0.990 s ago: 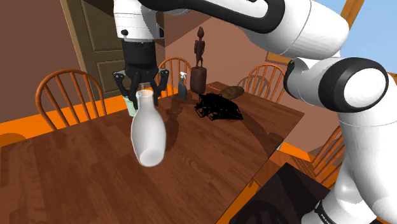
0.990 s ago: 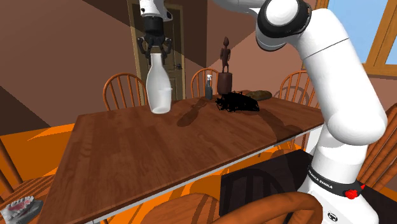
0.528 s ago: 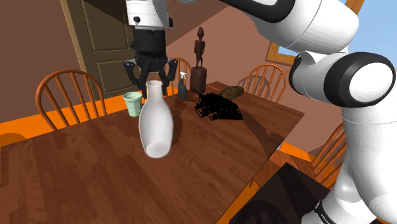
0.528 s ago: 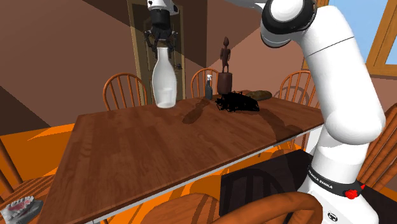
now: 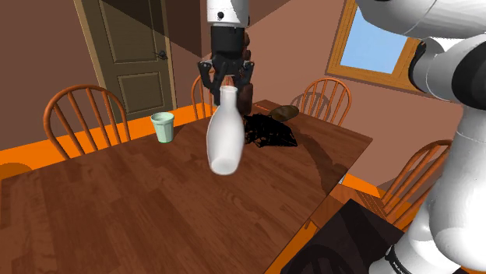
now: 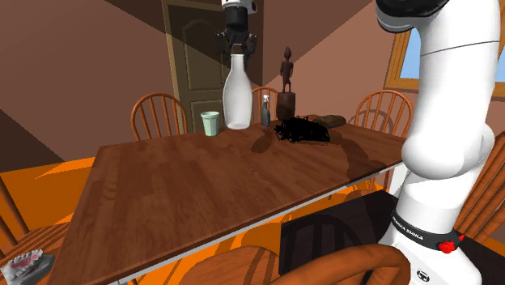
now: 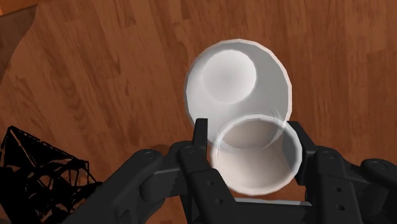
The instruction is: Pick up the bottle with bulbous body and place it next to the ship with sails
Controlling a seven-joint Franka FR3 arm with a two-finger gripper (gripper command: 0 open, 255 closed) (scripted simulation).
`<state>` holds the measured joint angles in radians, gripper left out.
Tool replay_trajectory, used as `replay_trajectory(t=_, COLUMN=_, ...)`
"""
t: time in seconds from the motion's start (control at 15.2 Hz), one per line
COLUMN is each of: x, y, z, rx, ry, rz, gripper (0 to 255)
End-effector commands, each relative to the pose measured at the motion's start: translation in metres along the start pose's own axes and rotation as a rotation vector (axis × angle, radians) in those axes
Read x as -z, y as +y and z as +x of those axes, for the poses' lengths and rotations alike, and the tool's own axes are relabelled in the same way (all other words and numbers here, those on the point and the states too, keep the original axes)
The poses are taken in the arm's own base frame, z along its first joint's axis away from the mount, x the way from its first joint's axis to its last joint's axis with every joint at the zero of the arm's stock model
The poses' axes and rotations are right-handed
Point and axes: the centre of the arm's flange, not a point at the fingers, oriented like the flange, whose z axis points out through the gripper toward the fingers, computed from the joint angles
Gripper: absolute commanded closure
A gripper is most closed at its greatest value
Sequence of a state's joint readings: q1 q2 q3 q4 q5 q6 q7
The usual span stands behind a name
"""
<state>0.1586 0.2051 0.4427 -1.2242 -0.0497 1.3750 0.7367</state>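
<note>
A white bottle (image 5: 225, 134) with a narrow neck and wide body hangs in the air above the brown table (image 5: 117, 210). My gripper (image 5: 227, 87) is shut on its neck from above, and the bottle tilts slightly. In the second exterior view the bottle (image 6: 237, 97) hangs under the gripper (image 6: 238, 50). The wrist view looks down the bottle (image 7: 236, 83) past its open mouth, with my gripper (image 7: 250, 137) clasping the rim on both sides. The ship (image 5: 269, 131) is a black wireframe shape on the table, just to the shoulder view's right of the bottle; the ship (image 6: 301, 130) (image 7: 38, 168) is lower than the bottle.
A pale green cup (image 5: 163, 127) stands on the table to the shoulder view's left of the bottle. Behind the ship are a dark carved statue (image 6: 286, 85), a small spray bottle (image 6: 265, 111) and a brown dish (image 5: 284, 112). Wooden chairs (image 5: 78, 117) ring the table.
My gripper has carried the bottle toward the shoulder view's right and a little higher, away from the green cup and closer to the ship. The grip has stayed shut.
</note>
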Motion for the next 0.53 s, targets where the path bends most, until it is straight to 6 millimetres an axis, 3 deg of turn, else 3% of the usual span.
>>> replay_trajectory(t=0.0, x=0.003, y=0.025, z=0.000, rx=0.001, ry=0.000, rz=0.000, gripper=255)
replay_trajectory(t=0.46, x=0.020, y=0.116, z=0.005, rx=0.001, ry=0.000, rz=0.000, gripper=255)
